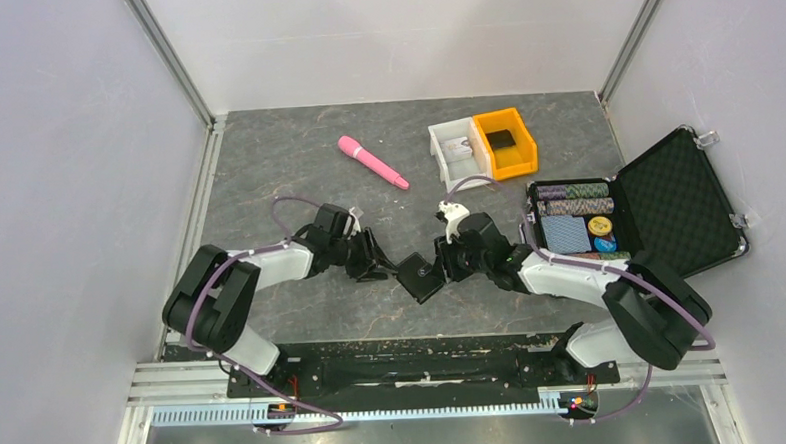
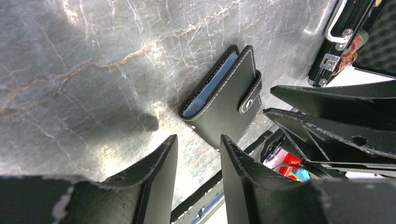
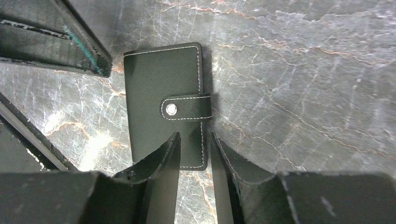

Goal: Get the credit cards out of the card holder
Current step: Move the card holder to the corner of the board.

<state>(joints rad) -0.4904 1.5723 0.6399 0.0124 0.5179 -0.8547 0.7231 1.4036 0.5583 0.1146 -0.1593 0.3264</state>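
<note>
The card holder [image 1: 420, 278] is a small black wallet with white stitching, lying closed on the marble table between both grippers. Its strap is snapped shut. In the left wrist view the card holder [image 2: 224, 100] shows a blue edge along its open side. My left gripper [image 2: 199, 137] is open and empty, just short of its near corner; in the top view it [image 1: 379, 264] is to the left of the holder. My right gripper [image 3: 194, 135] is open, its fingers hovering astride the strap-side edge of the card holder [image 3: 163, 93]. No cards show outside it.
An open black briefcase [image 1: 673, 198] with poker chips and a card deck stands at the right. A white bin [image 1: 454, 151] and an orange bin [image 1: 507, 142] sit at the back. A pink wand-shaped object [image 1: 372, 162] lies back left. Grey walls enclose the table.
</note>
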